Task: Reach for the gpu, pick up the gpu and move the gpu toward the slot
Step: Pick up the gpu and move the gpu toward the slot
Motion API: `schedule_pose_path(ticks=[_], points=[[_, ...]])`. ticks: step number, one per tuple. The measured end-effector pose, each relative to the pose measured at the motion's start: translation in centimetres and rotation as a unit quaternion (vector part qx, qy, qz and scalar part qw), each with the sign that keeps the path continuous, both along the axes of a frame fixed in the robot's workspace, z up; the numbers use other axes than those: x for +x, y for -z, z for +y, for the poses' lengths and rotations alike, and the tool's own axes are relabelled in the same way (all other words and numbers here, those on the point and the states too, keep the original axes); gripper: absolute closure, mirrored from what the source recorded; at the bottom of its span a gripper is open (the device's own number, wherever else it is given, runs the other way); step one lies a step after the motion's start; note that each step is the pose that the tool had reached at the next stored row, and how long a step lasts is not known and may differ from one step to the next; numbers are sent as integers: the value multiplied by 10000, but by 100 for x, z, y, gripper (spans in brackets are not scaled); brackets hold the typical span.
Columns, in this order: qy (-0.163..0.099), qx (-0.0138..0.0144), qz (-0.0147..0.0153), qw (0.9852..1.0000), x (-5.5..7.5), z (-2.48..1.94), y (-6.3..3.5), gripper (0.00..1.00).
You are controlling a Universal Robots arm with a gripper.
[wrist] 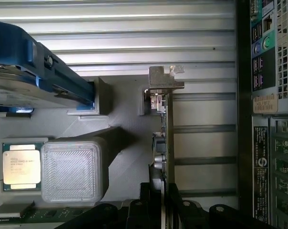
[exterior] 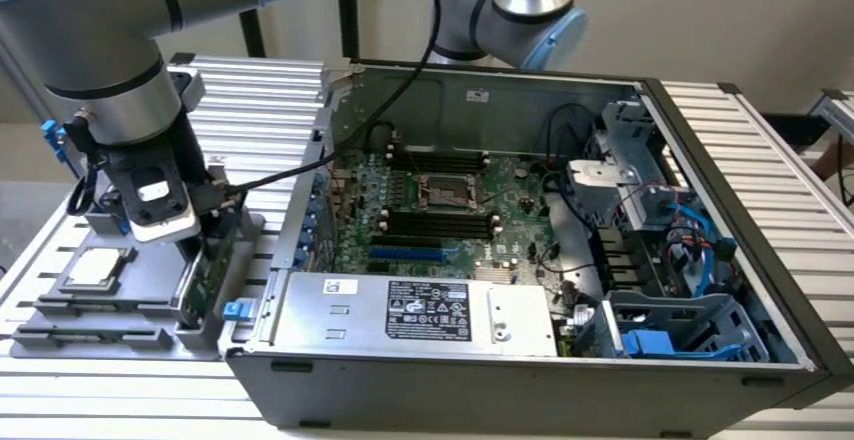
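The gpu (wrist: 166,138) stands on edge in a grey holder (exterior: 80,320) to the exterior view's left of the open computer case. It looks dark and thin edge-on, with its silver bracket (wrist: 165,83) at the far end. My gripper (wrist: 164,205) is down over the card's near end, one black finger on each side, pressed against it. In the exterior view the gripper (exterior: 187,250) sits low on the gpu (exterior: 200,285), which still rests in the holder. A blue slot (exterior: 407,255) lies on the motherboard inside the case.
The holder also carries a silver processor chip (wrist: 21,164) and a hard drive with blue rails (wrist: 20,71). The case wall (exterior: 534,380) and power supply (exterior: 427,310) stand between the holder and the motherboard. A second arm (exterior: 521,10) hangs behind the case.
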State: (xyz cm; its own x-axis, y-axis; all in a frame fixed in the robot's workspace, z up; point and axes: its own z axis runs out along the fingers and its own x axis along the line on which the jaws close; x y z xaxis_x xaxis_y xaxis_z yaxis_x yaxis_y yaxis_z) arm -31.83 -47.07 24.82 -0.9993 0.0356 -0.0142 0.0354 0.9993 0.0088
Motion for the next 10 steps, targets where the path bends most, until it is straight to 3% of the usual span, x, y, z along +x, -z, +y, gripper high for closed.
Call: schedule_pose_path(ticks=[10], points=[[-2,0,0,10000,0,-7,-391,74]])
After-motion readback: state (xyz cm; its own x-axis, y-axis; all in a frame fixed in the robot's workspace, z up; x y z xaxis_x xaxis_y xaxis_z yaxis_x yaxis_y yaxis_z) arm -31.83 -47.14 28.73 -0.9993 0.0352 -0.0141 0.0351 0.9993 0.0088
